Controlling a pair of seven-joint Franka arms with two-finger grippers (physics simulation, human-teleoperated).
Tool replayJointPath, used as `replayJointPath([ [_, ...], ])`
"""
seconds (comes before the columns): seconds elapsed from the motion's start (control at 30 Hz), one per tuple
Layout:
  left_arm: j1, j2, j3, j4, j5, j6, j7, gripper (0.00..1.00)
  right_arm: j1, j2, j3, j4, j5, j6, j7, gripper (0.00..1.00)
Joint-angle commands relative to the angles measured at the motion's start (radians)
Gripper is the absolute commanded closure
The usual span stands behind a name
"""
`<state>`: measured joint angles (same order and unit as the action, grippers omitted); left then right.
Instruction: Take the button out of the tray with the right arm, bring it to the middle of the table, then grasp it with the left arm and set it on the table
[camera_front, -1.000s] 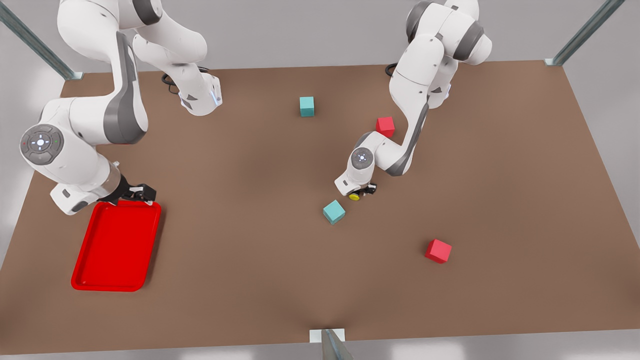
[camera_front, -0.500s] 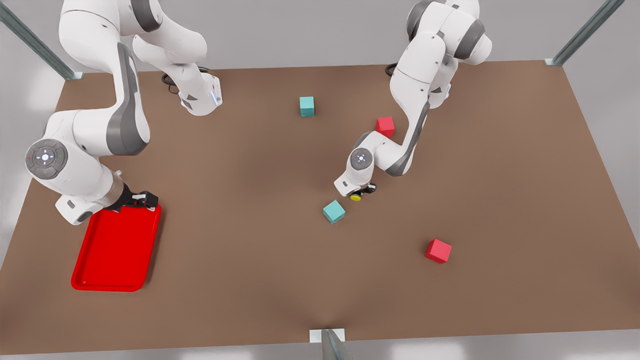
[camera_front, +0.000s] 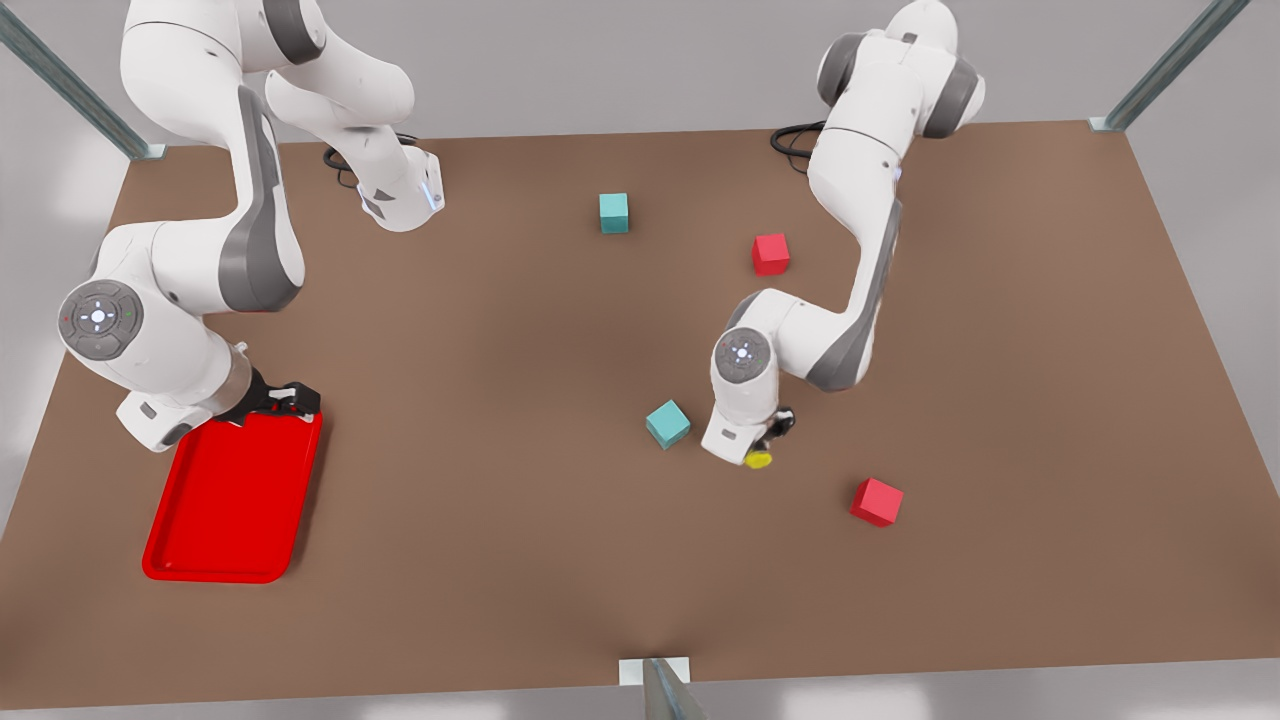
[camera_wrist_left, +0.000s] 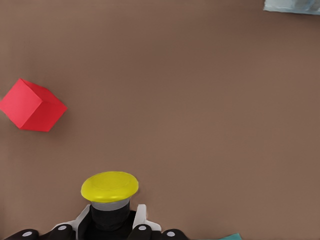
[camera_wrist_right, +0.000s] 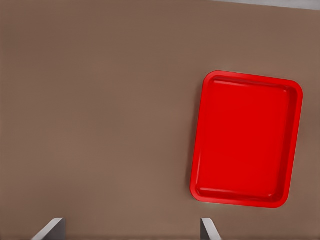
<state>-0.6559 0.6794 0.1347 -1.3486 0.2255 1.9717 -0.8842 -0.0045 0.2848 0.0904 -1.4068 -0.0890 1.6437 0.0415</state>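
The button (camera_front: 759, 460), black-bodied with a yellow cap (camera_wrist_left: 110, 186), is in my left gripper (camera_front: 768, 436), which is shut on its black body (camera_wrist_left: 111, 224). That arm is on the front view's right, and the gripper hangs low over the brown table (camera_front: 520, 380) between a teal cube and a red cube. My right gripper (camera_front: 282, 400) is open at the far end of the red tray (camera_front: 230, 500) on the front view's left. In the right wrist view its fingers (camera_wrist_right: 51, 230) are spread wide, and the tray (camera_wrist_right: 245, 140) holds nothing.
A teal cube (camera_front: 667, 424) lies just beside the left gripper, and a red cube (camera_front: 877, 502) (camera_wrist_left: 32, 105) sits toward the front right. Farther back stand another teal cube (camera_front: 613, 213) and another red cube (camera_front: 770, 254).
My left gripper has carried the button toward the table's front edge and the front view's right, past the teal cube. The right arm has barely shifted by the tray.
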Motion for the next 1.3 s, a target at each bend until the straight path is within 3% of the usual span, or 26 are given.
replayJointPath([
  [0.0, -0.016, 0.003, 0.002, 0.008, 0.299, -0.200, -1.317, 0.58, 0.000, -0.001, 0.000, 0.000, 0.000, 0.001, -0.012, 0.00],
  [0.07, -0.036, 0.057, 0.002, 0.005, 0.434, -0.395, -1.475, 0.58, 0.001, -0.001, 0.000, 0.000, 0.002, 0.001, -0.012, 0.00],
  [0.2, -0.059, 0.075, 0.002, -0.061, 0.460, -0.577, -1.769, 0.58, 0.001, -0.001, 0.000, 0.000, 0.000, -0.001, -0.014, 0.00],
  [0.53, -0.133, 0.083, 0.006, -0.271, 0.503, -0.603, -2.079, 0.58, 0.001, -0.001, 0.000, 0.000, 0.000, -0.001, -0.014, 0.00],
  [1.07, -0.137, 0.279, 0.006, -0.280, 0.606, -0.547, -2.084, 0.57, 0.001, -0.001, 0.000, 0.000, 0.000, -0.001, -0.014, 0.00],
  [1.13, -0.136, 0.281, 0.006, -0.280, 0.614, -0.547, -2.084, 0.44, 0.001, -0.001, 0.000, 0.000, 0.000, 0.001, -0.014, 0.00],
  [1.2, -0.136, 0.281, 0.006, -0.280, 0.614, -0.541, -2.084, 0.00, 0.001, -0.001, 0.000, 0.000, 0.000, -0.001, -0.012, 0.00],
  [1.27, -0.136, 0.281, 0.006, -0.280, 0.614, -0.541, -2.084, 0.00, 0.004, -0.001, 0.000, 0.000, 0.000, 0.001, -0.014, 0.00],
])
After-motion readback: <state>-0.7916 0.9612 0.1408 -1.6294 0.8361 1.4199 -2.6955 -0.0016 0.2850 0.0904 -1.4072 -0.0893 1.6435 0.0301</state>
